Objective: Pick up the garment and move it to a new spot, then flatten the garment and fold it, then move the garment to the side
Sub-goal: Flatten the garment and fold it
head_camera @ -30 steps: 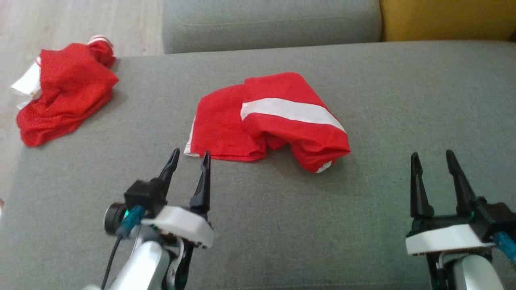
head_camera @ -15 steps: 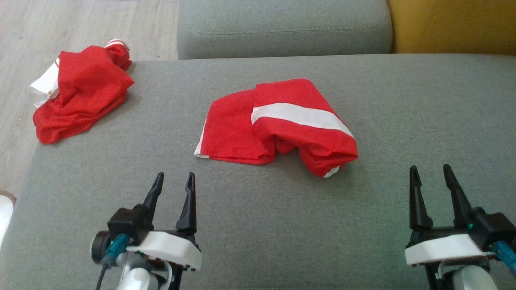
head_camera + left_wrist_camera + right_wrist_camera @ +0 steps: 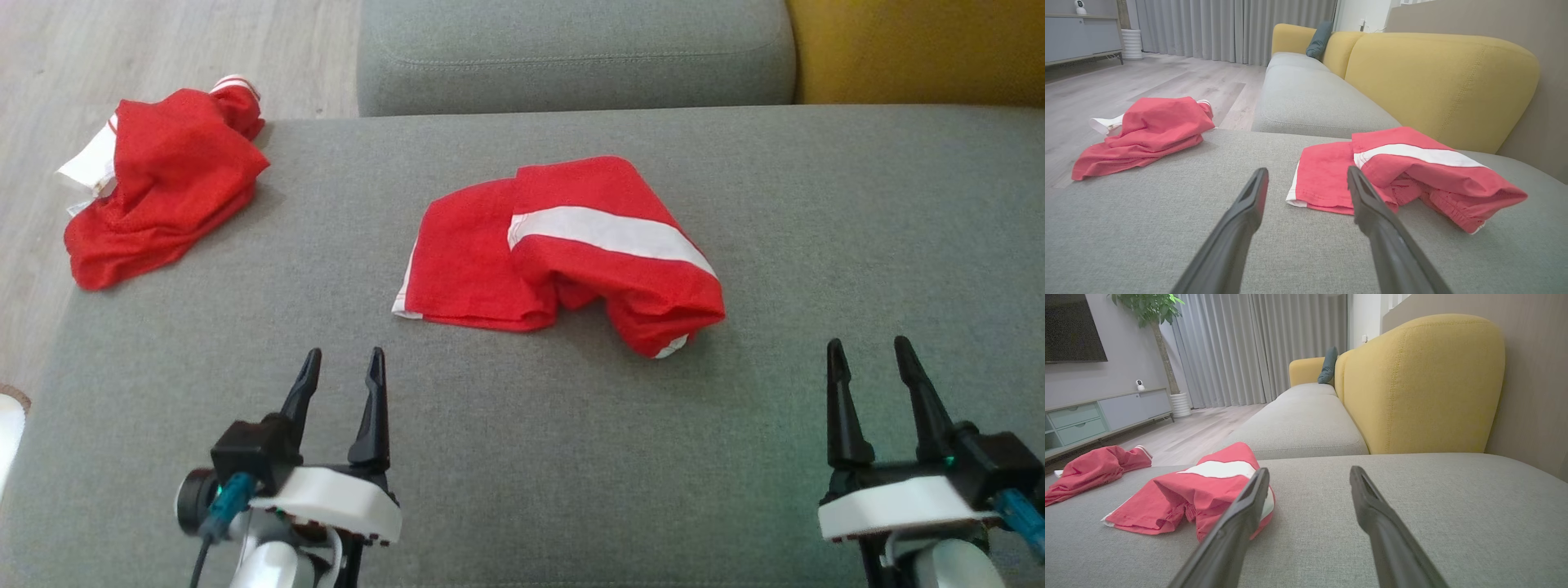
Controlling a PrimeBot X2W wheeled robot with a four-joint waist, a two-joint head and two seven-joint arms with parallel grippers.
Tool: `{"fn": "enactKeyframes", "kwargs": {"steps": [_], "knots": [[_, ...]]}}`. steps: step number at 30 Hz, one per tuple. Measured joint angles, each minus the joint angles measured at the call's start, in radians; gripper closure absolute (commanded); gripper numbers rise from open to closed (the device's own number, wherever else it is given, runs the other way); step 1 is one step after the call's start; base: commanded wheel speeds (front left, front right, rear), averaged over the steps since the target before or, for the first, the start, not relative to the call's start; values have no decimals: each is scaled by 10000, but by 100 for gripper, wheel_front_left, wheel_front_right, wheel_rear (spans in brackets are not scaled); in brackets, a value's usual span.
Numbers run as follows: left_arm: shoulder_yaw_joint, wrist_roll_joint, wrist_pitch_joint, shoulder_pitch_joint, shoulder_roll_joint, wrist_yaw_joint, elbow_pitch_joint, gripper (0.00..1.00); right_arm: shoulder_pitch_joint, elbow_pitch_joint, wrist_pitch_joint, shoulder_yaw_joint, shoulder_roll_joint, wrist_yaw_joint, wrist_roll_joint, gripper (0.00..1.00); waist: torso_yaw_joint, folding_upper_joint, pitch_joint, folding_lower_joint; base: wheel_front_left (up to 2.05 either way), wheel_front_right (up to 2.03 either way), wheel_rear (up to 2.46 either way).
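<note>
Left gripper (image 3: 344, 354) and right gripper (image 3: 866, 343), both spread and empty, I am hovering near the garment (image 3: 563, 253), apparently readying a two-sided pickup.

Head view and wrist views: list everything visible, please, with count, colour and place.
folded garment: 1, red with white stripe, middle of near cushion
crumpled garment: 1, red with white trim, cushion's far left corner
near cushion: 1, grey, under both garments
far cushion: 1, grey, beyond it
backrest sections: at least 2, yellow, sofa's right
pillow: 1, teal, against backrest
floor: pale wood, left
left gripper: 1, dark, open, lower left
right gripper: 1, dark, open, lower right
</note>
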Motion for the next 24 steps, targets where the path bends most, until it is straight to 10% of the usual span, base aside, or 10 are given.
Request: {"fn": "enactKeyframes", "kwargs": {"steps": [24], "knots": [[194,349,0,-12,-92,-127,311,0,-17,-29,0,-17,0,0,-2,0,-75,0,297,0,0,0,0]]}}
